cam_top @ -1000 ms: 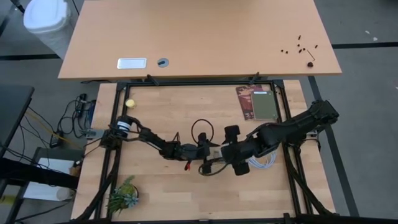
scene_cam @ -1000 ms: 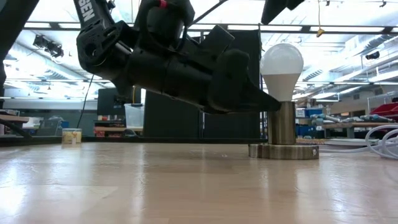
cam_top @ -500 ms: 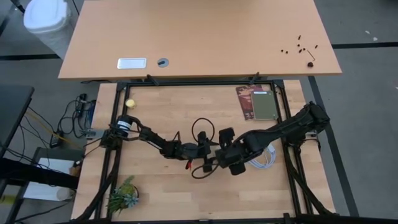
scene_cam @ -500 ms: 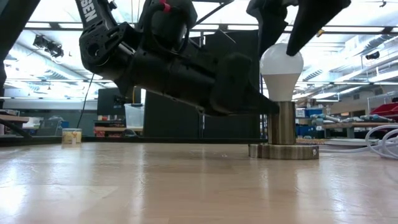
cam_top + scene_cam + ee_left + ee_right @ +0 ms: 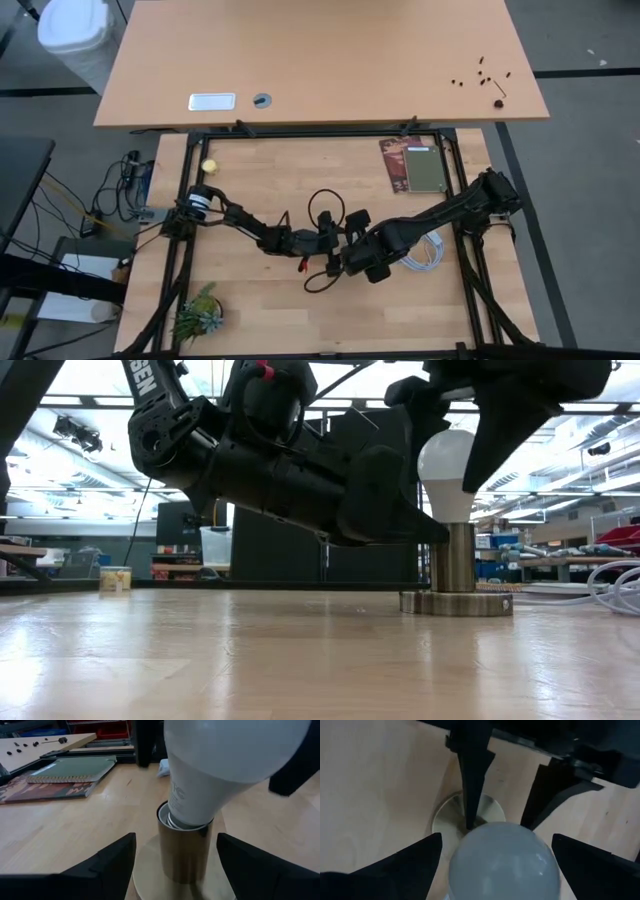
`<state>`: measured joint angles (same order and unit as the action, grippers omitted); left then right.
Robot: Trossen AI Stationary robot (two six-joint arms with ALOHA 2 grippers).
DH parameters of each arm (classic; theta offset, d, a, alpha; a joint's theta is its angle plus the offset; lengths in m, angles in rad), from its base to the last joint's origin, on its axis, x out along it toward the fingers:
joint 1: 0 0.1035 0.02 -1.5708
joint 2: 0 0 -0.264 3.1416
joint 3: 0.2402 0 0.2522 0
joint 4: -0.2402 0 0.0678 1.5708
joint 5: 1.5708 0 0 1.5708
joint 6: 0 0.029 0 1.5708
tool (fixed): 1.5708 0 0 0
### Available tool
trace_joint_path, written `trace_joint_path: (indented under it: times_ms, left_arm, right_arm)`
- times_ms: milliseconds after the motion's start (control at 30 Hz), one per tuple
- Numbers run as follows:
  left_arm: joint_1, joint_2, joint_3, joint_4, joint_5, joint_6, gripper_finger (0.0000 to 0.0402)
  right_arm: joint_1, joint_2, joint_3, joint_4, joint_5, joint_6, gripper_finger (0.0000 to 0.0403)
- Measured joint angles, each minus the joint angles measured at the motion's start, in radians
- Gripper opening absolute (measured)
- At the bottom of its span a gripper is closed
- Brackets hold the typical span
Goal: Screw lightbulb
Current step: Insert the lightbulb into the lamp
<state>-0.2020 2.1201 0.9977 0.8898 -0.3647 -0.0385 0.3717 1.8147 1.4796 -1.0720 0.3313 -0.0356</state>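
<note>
The white lightbulb [image 5: 452, 465] stands upright with its narrow base in the brass socket column [image 5: 455, 555], which rises from a round flat disc [image 5: 455, 603] on the wooden table. My left gripper [image 5: 175, 837] is open and comes in level, its fingers on either side of the socket column. My right gripper [image 5: 497, 840] is open above the bulb, pointing down, its fingers on either side of the dome. In the high view the right gripper [image 5: 348, 252] hides the bulb. My left gripper's fingers [image 5: 112, 862] flank the socket column [image 5: 184, 852] near its top; a gap shows on both sides, and I cannot tell whether they touch it. My right gripper's fingers [image 5: 510, 435] straddle the bulb's dome [image 5: 502, 857] from above; I cannot tell whether they touch it.
A coil of white cable [image 5: 425, 255] lies right of the grippers, and a black cable loop [image 5: 322, 208] lies just beyond them. Booklets [image 5: 415, 165] lie at the far right, a small yellow jar [image 5: 209, 166] at the far left, a small plant [image 5: 198, 315] at the near left.
My right gripper has come down over the bulb, so its open fingers now stand on either side of the dome. The bulb and socket have stayed in place.
</note>
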Motion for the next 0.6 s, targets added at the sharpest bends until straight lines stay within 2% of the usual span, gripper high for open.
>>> trace_joint_path:
  times_ms: [233, 600]
  left_arm:
    - [0.000, 0.000, 0.000, -0.002, 0.000, 0.000, 0.0282]
    - [-0.001, 0.000, 0.000, -0.002, 0.000, 0.000, 0.0282]
  right_arm:
    - [-0.036, 0.001, 0.000, -0.005, -0.001, 0.013, 0.0365]
    - [-0.079, 0.001, 0.000, 0.009, -0.081, 0.006, 0.0325]
